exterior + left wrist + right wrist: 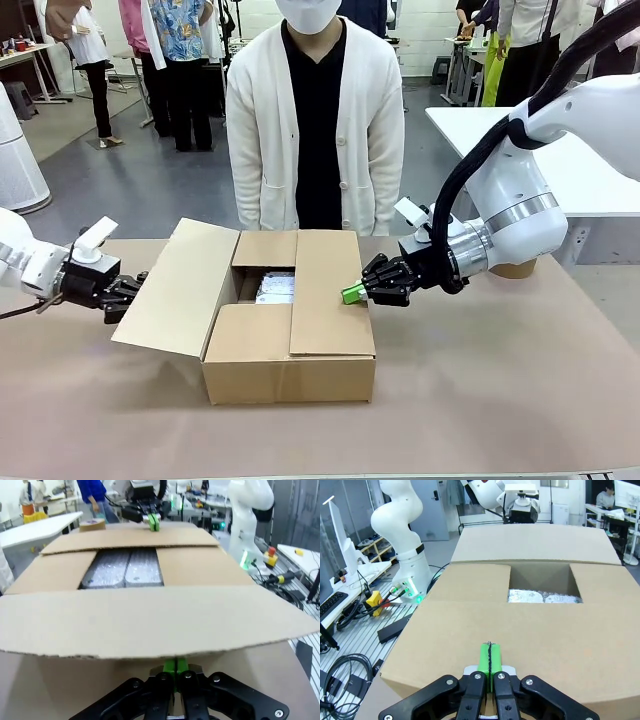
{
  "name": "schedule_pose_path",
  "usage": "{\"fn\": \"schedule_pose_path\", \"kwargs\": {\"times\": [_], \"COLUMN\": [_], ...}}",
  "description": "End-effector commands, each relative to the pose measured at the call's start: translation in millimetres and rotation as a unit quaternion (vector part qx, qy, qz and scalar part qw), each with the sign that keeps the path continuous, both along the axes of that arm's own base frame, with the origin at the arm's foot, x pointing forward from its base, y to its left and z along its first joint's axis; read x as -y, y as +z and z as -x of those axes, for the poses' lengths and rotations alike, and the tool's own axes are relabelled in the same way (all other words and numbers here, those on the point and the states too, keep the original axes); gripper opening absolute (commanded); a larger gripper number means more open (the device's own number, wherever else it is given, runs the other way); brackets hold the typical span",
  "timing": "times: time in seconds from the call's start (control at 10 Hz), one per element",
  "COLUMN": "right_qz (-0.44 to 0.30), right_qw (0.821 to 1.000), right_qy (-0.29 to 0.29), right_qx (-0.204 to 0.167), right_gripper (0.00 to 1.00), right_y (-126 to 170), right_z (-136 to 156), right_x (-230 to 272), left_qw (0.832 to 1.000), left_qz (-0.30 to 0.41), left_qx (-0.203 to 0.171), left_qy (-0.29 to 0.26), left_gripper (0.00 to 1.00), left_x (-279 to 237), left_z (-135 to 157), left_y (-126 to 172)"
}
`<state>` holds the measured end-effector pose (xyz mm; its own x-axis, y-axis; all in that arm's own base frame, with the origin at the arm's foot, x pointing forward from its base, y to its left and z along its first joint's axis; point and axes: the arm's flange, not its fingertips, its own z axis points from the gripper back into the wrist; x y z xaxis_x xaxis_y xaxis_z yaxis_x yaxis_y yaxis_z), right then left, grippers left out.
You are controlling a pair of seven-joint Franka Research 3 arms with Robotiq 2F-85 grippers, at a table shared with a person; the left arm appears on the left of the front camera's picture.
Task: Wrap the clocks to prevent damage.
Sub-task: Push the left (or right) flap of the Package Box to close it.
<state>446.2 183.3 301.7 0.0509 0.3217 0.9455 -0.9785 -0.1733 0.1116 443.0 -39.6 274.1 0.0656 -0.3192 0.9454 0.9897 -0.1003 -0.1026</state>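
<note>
The clocks (277, 288) lie as a whitish bubble-wrap bundle inside the brown cardboard box (290, 375), seen through the gap between the flaps. The bundle (125, 569) shows in the left wrist view and the bundle (544, 597) in the right wrist view. The box's right flap (328, 290) lies folded down over the top. My right gripper (353, 293) is shut, its green pads (490, 657) resting on that flap near its outer edge. The left flap (175, 290) slants up and outward. My left gripper (125, 295) is shut, just under that flap (150, 625), holding nothing.
A person in a white cardigan (315, 120) stands at the far side of the table, right behind the box. A brown tape roll (515, 268) sits on the table behind my right arm. The brown tabletop (500, 390) has free room in front and to the right.
</note>
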Motion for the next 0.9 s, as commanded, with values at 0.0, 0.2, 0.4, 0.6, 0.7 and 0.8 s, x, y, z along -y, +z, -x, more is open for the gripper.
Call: {"fn": "schedule_pose_path", "kwargs": {"times": [0.0,0.2,0.4,0.6,0.7,0.8], "right_qz": [0.004,0.004,0.004,0.004,0.004,0.004], "right_qw": [1.0,1.0,1.0,1.0,1.0,1.0], "right_qy": [-0.004,-0.004,-0.004,-0.004,-0.004,-0.004], "right_qx": [-0.003,-0.003,-0.003,-0.003,-0.003,-0.003], "right_gripper": [0.01,0.01,0.01,0.01,0.01,0.01], "right_y": [-4.6,-4.6,-4.6,-4.6,-4.6,-4.6], "right_z": [0.5,0.5,0.5,0.5,0.5,0.5], "right_x": [-1.1,-1.1,-1.1,-1.1,-1.1,-1.1], "left_qw": [0.999,0.998,0.996,0.996,0.996,0.995], "left_qz": [0.037,0.046,0.059,0.062,0.064,0.065], "left_qx": [0.033,0.04,0.054,0.066,0.068,0.071], "left_qy": [0.019,0.023,0.032,0.018,0.015,0.012], "left_gripper": [0.0,0.0,0.0,0.0,0.0,0.0], "left_x": [15.1,25.5,31.6,43.9,49.3,54.6], "left_z": [2.8,-6.0,-3.6,-10.9,-8.9,-5.3], "left_y": [-6.8,5.8,15.7,31.3,32.9,33.5]}}
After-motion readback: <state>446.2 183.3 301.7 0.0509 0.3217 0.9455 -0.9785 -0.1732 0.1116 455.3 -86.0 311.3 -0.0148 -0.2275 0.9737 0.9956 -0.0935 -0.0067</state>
